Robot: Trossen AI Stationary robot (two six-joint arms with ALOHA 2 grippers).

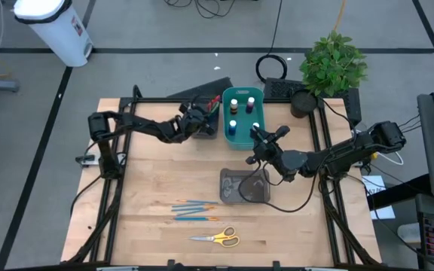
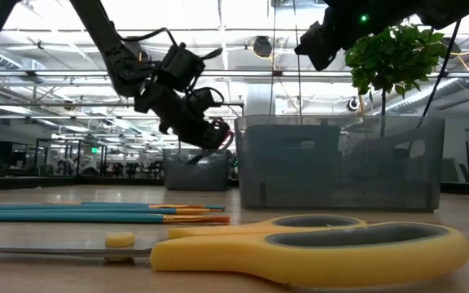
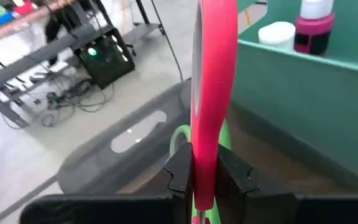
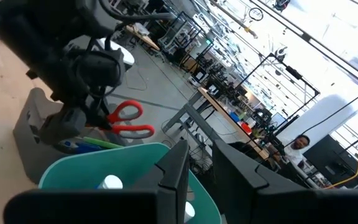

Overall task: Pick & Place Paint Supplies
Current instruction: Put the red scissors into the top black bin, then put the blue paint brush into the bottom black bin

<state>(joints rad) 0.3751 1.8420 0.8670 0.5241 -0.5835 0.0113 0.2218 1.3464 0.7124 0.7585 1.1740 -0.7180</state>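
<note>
Partly done, judging by the layout: paint bottles (image 1: 241, 105) already inside teal bin (image 1: 240, 139), upper centre. Left gripper (image 3: 202, 177) clamped on red scissors (image 3: 211, 93). Right gripper (image 4: 197, 171) empty, jaws nearly together. Still waiting lower centre: brushes (image 1: 194, 209), yellow scissors (image 1: 217, 238).

Paint bottles (image 1: 241, 111) stand in the bin (image 1: 227, 134); brushes (image 1: 194, 210) lie, apparently, behind the scissors (image 1: 217, 238).

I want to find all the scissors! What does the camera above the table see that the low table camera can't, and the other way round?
Only the high view shows the paint bottles inside the teal bin. Only the low view shows the room behind. Both show the yellow scissors, the brushes and the left tool, shut on the red scissors.
</note>
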